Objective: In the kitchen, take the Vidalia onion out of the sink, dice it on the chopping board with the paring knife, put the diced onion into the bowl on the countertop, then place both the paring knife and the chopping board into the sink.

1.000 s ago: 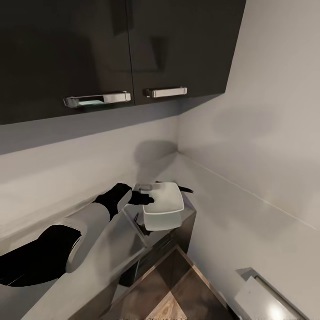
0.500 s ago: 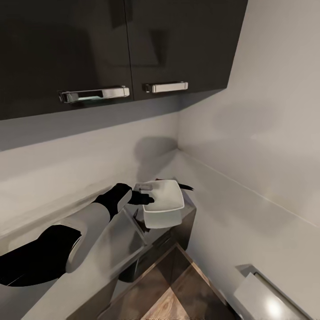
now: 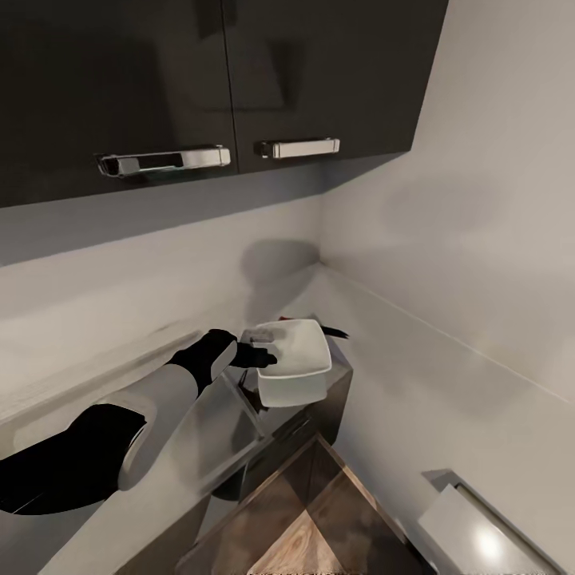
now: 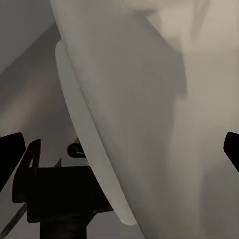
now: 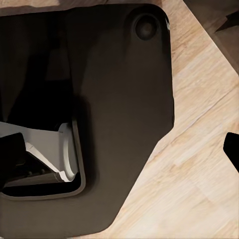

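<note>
The white squarish bowl (image 3: 294, 366) sits at the end of the grey countertop (image 3: 188, 447), near the wall corner. My left gripper (image 3: 259, 354) reaches over its near rim. In the left wrist view the bowl (image 4: 149, 99) is very close, and its rim runs between the fingertips (image 4: 11, 149), which stand wide apart at the frame's edges. A thin dark pointed shape behind the bowl looks like the paring knife (image 3: 335, 333). My right gripper (image 5: 121, 149) hangs open over the floor, holding nothing. The onion, chopping board and sink are out of view.
Glossy dark wall cabinets with chrome handles (image 3: 164, 160) hang above the counter. Pale walls meet in a corner behind the bowl. Wood plank floor (image 3: 319, 527) lies below the counter's end. A pale ledge (image 3: 487, 535) sits at the lower right. My dark base (image 5: 119, 99) stands over the floor.
The camera has moved, so the cabinets, counter, bowl and knife sit slightly higher in the picture. My left arm keeps the same place in the view.
</note>
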Motion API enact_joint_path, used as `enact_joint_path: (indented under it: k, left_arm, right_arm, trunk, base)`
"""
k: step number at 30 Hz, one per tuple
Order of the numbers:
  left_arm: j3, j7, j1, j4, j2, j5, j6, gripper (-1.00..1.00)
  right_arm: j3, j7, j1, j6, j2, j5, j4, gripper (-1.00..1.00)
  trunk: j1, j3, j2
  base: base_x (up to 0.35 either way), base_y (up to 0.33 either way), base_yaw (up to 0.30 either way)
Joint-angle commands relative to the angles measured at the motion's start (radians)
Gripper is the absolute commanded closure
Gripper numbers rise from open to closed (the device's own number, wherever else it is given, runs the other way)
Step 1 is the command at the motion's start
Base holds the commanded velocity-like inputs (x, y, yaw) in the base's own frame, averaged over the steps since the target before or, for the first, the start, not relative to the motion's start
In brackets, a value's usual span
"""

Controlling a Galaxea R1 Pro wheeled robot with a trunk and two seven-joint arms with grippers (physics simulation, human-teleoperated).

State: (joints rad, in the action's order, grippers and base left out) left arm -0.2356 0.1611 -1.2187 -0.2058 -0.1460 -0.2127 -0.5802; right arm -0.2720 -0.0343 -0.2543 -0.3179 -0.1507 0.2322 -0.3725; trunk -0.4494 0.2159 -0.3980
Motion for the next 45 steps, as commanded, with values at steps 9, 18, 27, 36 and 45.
enact_joint_path:
  k: [9,18,27,36,45]
  left_arm:
    - [-0.008,-0.002,-0.001,-0.007,0.000,-0.008,-0.004,1.00]
    - [-0.007,-0.002,-0.001,-0.007,0.000,-0.010,-0.006,1.00]
    - [-0.007,-0.002,-0.001,-0.009,0.000,-0.010,-0.006,1.00]
    - [-0.007,-0.002,-0.001,-0.009,-0.001,-0.010,-0.006,1.00]
    - [-0.006,-0.002,-0.001,-0.010,-0.001,-0.010,-0.006,1.00]
  right_arm:
    - [-0.006,-0.004,0.000,-0.001,-0.001,0.010,-0.002,-1.00]
    - [0.000,-0.002,0.000,-0.008,-0.001,0.011,-0.005,-1.00]
    - [-0.003,-0.005,0.000,-0.005,-0.001,0.011,-0.005,-1.00]
    - [-0.005,-0.011,0.000,-0.001,-0.003,0.010,-0.003,-1.00]
    - [-0.006,-0.011,0.000,-0.001,-0.003,0.010,-0.003,-1.00]
  trunk:
    - [-0.001,0.008,-0.002]
    - [-0.001,0.008,-0.002]
    - [-0.001,0.008,-0.002]
    - [-0.001,0.008,-0.002]
    - [-0.001,-0.005,-0.002]
  base:
    - [0.000,0.000,0.000]
    - [0.000,0.000,0.000]
    - [0.000,0.000,0.000]
    - [0.000,0.000,0.000]
    - [-0.119,0.000,0.000]
